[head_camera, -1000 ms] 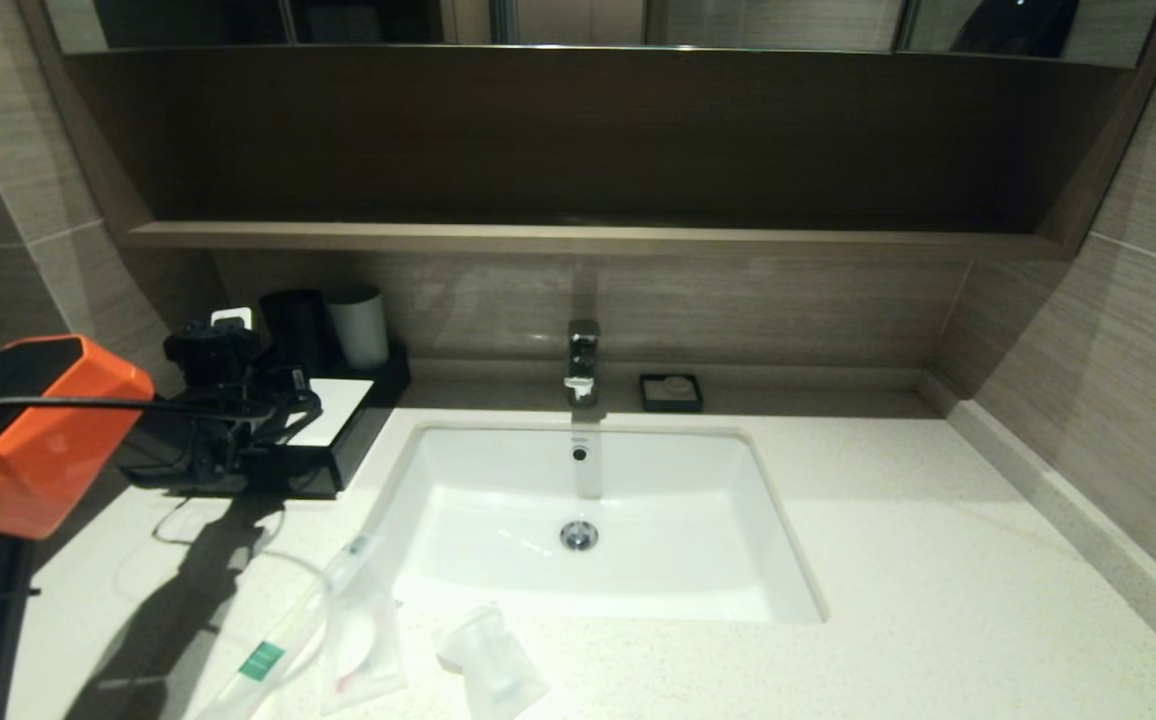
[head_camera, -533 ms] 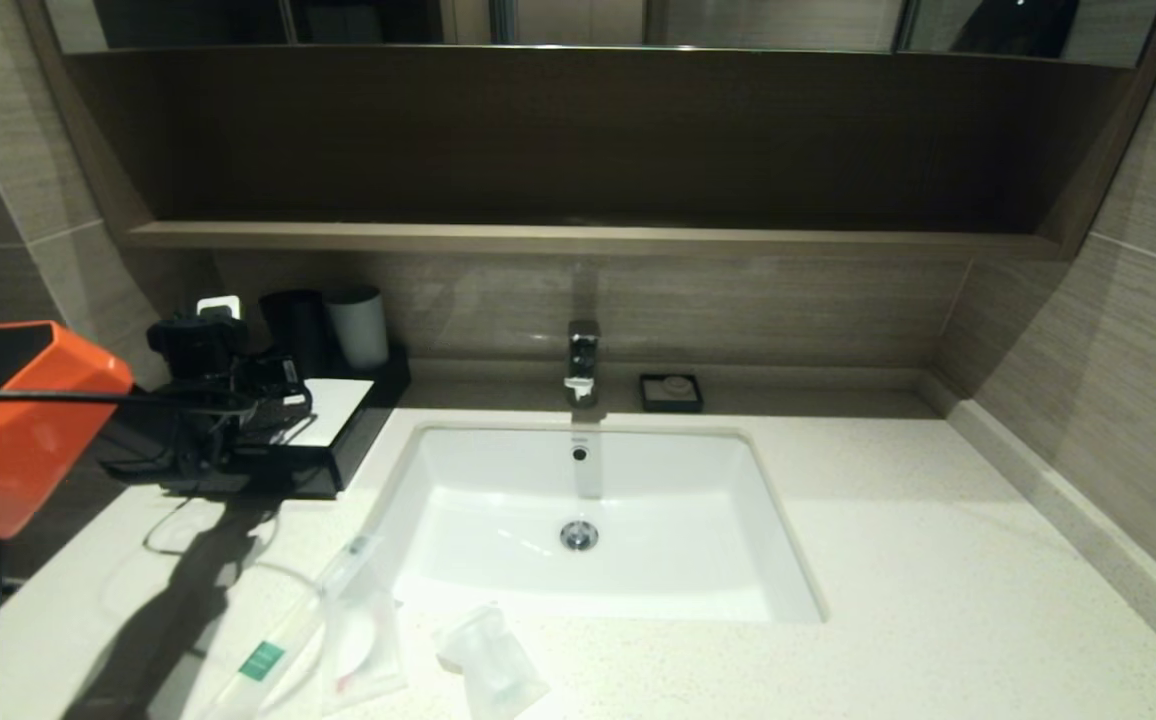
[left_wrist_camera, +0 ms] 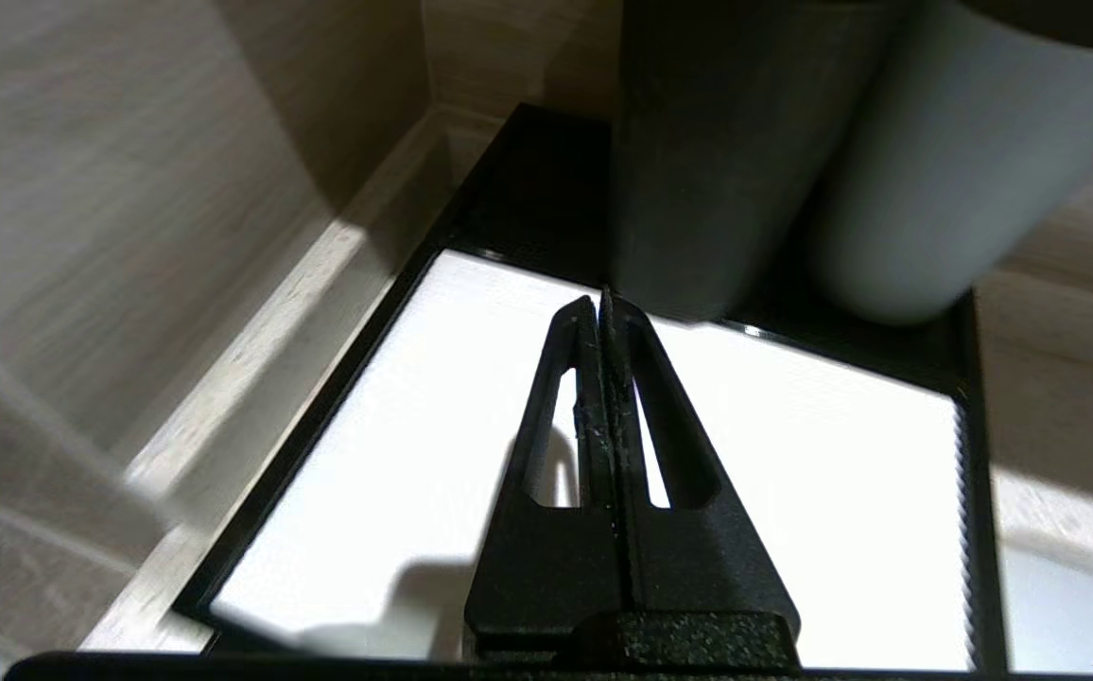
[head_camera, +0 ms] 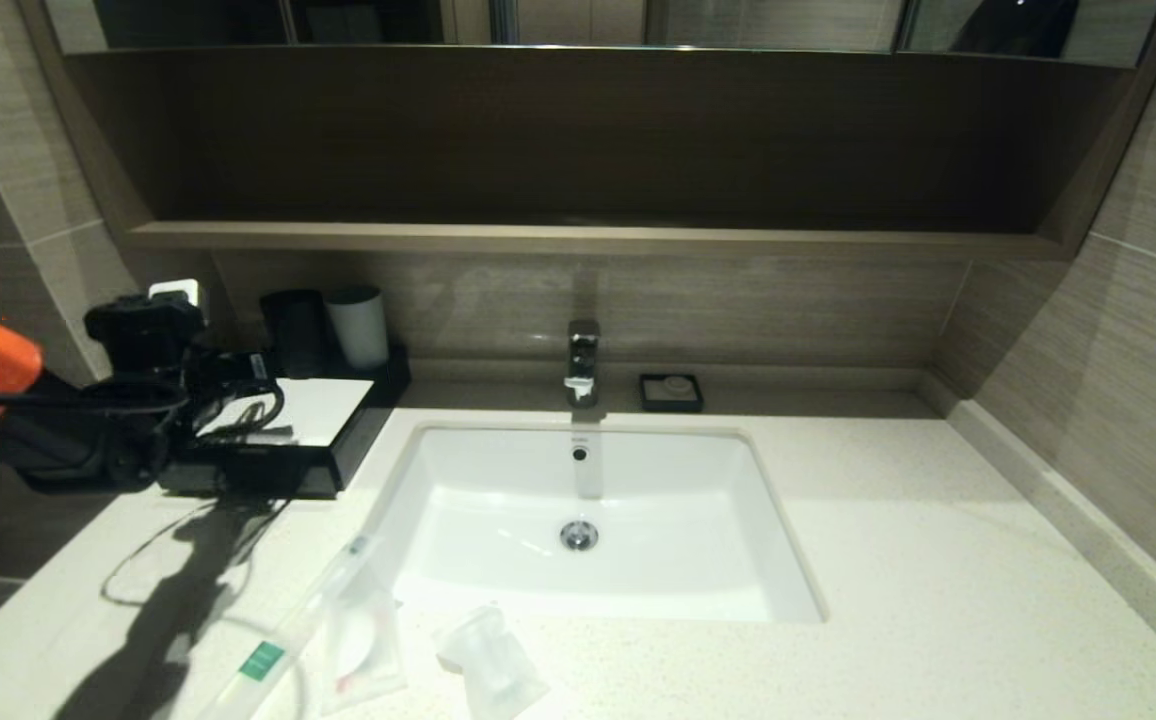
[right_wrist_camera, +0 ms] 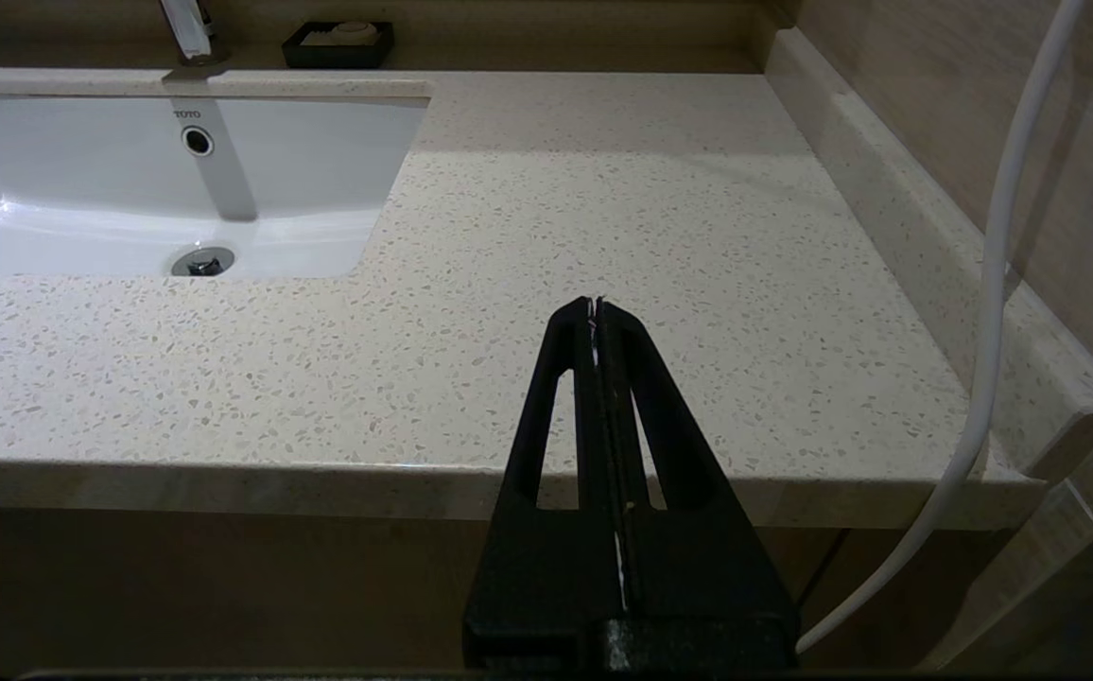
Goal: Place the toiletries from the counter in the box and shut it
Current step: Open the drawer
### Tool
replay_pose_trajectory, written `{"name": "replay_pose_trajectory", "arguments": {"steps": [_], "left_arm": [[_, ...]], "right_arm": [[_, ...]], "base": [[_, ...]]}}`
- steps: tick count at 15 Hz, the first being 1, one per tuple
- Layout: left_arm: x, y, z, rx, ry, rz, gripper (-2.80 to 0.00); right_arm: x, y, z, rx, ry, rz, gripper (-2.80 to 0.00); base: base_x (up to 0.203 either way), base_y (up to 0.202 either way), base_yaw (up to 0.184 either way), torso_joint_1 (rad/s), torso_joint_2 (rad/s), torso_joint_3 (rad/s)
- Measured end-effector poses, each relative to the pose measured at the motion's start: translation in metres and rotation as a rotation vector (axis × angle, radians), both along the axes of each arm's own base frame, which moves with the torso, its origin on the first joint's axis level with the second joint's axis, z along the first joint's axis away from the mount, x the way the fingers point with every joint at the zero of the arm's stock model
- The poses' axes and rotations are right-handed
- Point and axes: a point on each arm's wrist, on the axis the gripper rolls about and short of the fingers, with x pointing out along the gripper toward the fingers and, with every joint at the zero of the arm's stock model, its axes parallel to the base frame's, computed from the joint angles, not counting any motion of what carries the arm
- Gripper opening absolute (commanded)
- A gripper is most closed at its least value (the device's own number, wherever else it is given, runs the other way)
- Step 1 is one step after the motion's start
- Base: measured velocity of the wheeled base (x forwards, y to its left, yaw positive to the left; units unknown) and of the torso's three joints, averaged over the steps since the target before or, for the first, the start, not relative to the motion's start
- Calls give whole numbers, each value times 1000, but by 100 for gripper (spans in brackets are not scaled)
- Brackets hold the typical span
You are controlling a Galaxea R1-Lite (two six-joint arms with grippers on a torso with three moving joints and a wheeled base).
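Left tool (left_wrist_camera: 603,307) withdrawn; cups (head_camera: 323,325) behind box (head_camera: 313,430)

the counter (head_camera: 888,560) is a pale cream speckled stone worktop with a white rectangular basin (head_camera: 588,520) set into it. a chrome faucet (head_camera: 583,362) stands behind the basin, with a small black soap dish (head_camera: 671,392) just beside it. the box (head_camera: 278,440), black with a white top panel, sits at the far left corner. along the near edge, left of centre, lie a long toothbrush packet (head_camera: 288,640) with a green label and two small clear packets (head_camera: 363,645) (head_camera: 493,665).
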Motion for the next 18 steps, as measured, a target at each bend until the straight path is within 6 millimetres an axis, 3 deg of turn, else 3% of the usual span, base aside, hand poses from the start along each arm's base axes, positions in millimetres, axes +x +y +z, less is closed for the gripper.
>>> {"name": "replay_pose_trajectory", "arguments": {"steps": [9, 14, 18], "left_arm": [[-124, -19, 33, -13, 85, -10, -280], [-193, -54, 38, -29, 216, -130, -280], [-232, -76, 32, -18, 347, -251, -280]], "right_arm": [[0, 0, 0, -1, 0, 0, -280], [0, 0, 0, -1, 0, 0, -280], [0, 0, 0, -1, 0, 0, -280]], "base": [[0, 0, 0, 0, 0, 0], [0, 0, 0, 0, 0, 0], [0, 0, 0, 0, 0, 0]]}}
